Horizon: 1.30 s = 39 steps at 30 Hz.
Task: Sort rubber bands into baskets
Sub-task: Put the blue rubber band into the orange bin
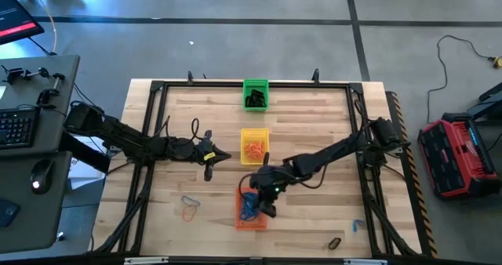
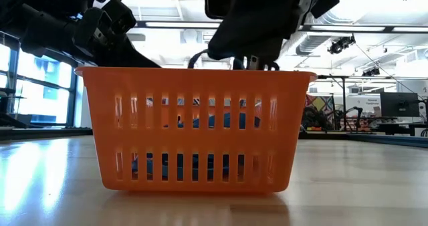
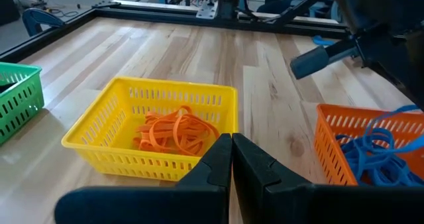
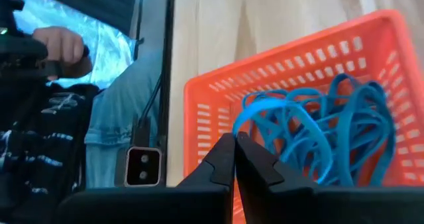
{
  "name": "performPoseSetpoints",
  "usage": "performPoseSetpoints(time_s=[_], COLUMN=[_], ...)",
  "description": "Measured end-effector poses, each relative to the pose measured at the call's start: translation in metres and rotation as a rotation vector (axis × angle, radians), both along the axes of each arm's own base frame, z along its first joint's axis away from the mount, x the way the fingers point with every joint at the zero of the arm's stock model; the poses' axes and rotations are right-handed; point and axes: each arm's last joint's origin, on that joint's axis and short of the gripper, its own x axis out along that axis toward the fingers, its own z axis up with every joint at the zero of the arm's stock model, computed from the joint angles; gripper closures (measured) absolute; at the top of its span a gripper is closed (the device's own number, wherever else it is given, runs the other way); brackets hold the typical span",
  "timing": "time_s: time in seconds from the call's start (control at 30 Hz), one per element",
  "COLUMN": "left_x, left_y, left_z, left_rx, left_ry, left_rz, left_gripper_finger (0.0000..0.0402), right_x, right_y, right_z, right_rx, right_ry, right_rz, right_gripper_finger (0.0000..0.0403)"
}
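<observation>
Clearly the loose rubber bands (image 1: 189, 209) on the near-left tabletop are light, limp and springy; pinching one strand of a loop looks best. Both the left gripper (image 1: 209, 169) and right gripper (image 1: 265, 208), the latter above the orange basket (image 1: 241, 219), are pinched closed, empty.

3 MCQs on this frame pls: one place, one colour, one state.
1. Where is the right gripper?
A. over the orange basket
B. over the green basket
C. off the table

2. What colour are the bands in the yellow basket?
A. blue
B. orange
C. black

3. The left gripper is:
A. wide open
B. shut, holding nothing
C. shut on a basket

Answers: 1 A, high view shows it above that basket. 2 B, the orange bands lie inside. 3 B, its fingers meet with nothing between.
</observation>
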Motion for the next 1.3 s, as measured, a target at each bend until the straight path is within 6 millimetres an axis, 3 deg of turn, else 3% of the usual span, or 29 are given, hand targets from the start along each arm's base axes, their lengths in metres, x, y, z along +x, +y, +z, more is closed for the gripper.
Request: performPoseSetpoints(time_s=[0.1,0.23,0.4,0.53,0.67,0.9,1.17,1.3], left_x=[0.0,0.0,0.0,0.0,-0.003,-0.005,-0.006,-0.017], left_y=[0.0,0.0,0.0,-0.002,-0.007,-0.029,-0.062,-0.074], left_z=[0.0,0.0,0.0,-0.002,-0.007,-0.012,0.011,0.021], left_rx=[0.0,-0.001,-0.003,-0.015,-0.036,-0.024,0.0,0.004], left_ry=[-0.001,0.0,0.006,0.024,0.089,0.274,0.611,0.794], left_rz=[0.0,0.0,-0.016,-0.08,-0.173,-0.282,-0.347,-0.349], left_gripper_finger=[0.0399,0.0399,0.0399,0.0399,0.0399,0.0399,0.0399,0.0399], right_x=[-0.001,-0.002,-0.005,-0.016,-0.037,-0.053,-0.064,-0.074], right_y=[0.001,0.001,0.0,0.0,0.001,0.004,0.001,0.004], right_z=[0.0,0.001,0.016,0.038,0.058,0.071,0.047,0.052], right_rx=[0.005,0.004,0.01,-0.031,-0.154,-0.305,-0.316,-0.334], right_ry=[0.004,0.01,-0.029,-0.085,-0.089,-0.17,-0.201,-0.248], right_rz=[0.017,0.021,0.025,0.039,0.084,0.202,0.221,0.202], right_gripper_finger=[0.039,0.0336,0.0253,0.0221,0.0247,0.0391,0.0399,0.0402])
